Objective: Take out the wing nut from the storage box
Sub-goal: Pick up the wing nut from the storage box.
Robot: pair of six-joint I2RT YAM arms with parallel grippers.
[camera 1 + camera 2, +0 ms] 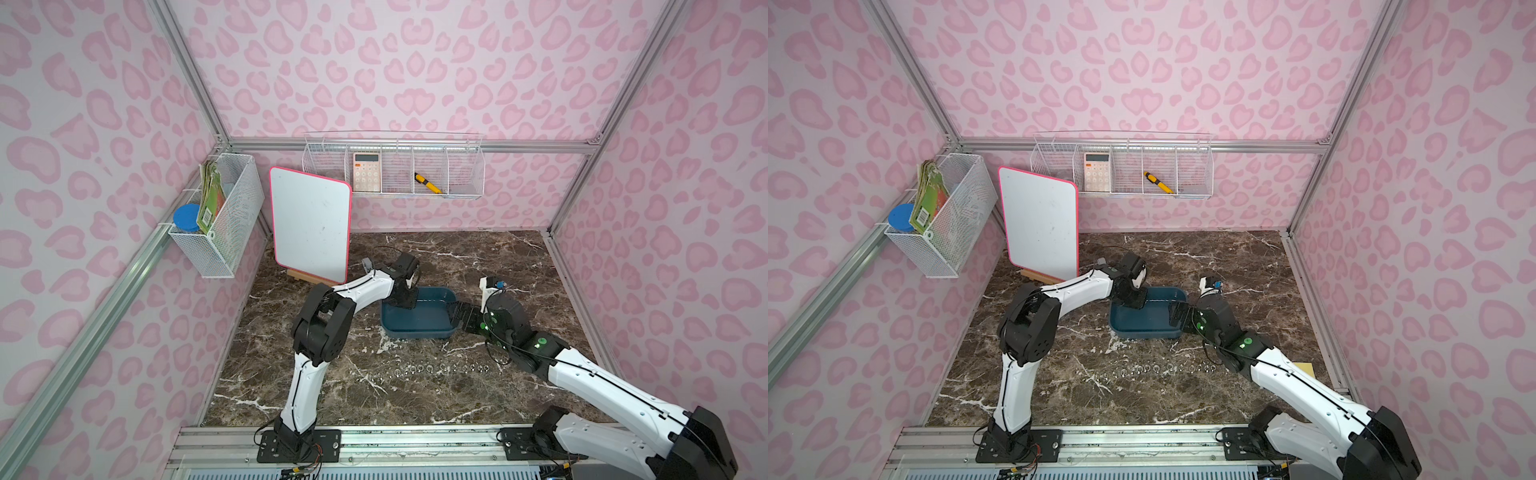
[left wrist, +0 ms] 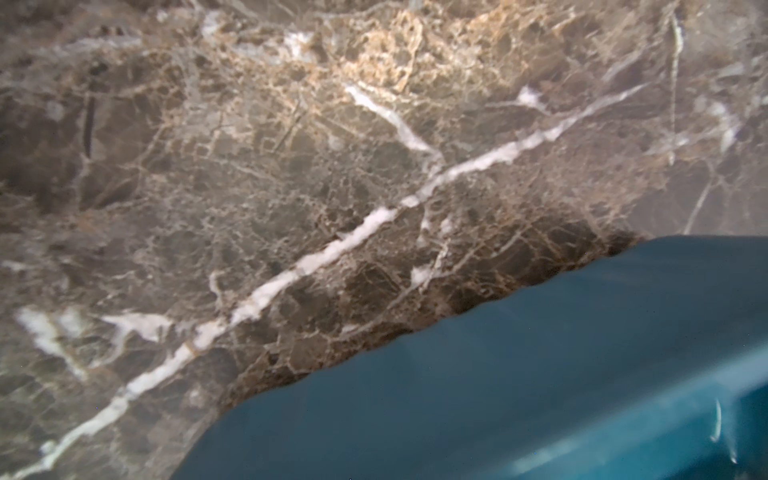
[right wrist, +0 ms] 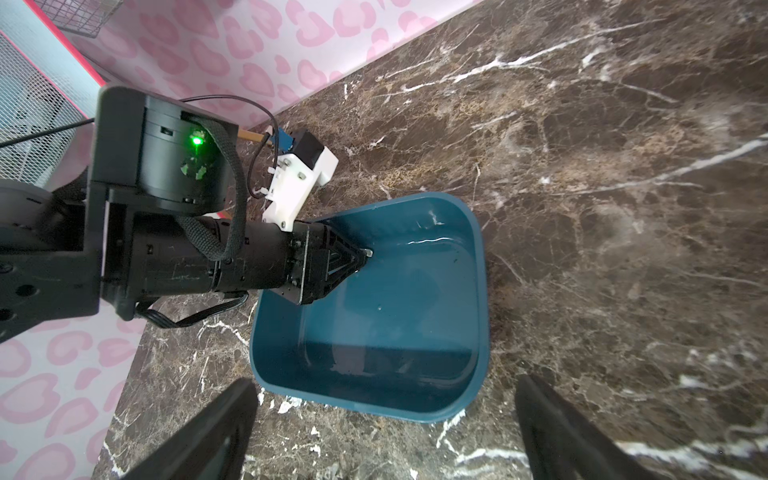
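Though the left hand (image 3: 363,255) shows only side-on inside the storage box (image 3: 482,291), its fingers look drawn nearly together around a small silvery piece. By its look this is the wing nut (image 3: 368,251), low by the box's left wall, toward the far corner. The grasp seems to be the step in hand. I judge it best to seat the pinch squarely across the nut's body, not on one wing, since so small and smooth a part could twist out. A straight lift should follow, clear of the rim, before any sideways travel. The right hand (image 3: 384,380) stands wide open and holds nothing, its fingers either side of the box's right end; it could steady the box should it drag. On the table (image 1: 415,399), nearer than the box, lies a row of small silvery pieces (image 1: 440,368), probably where this nut belongs.
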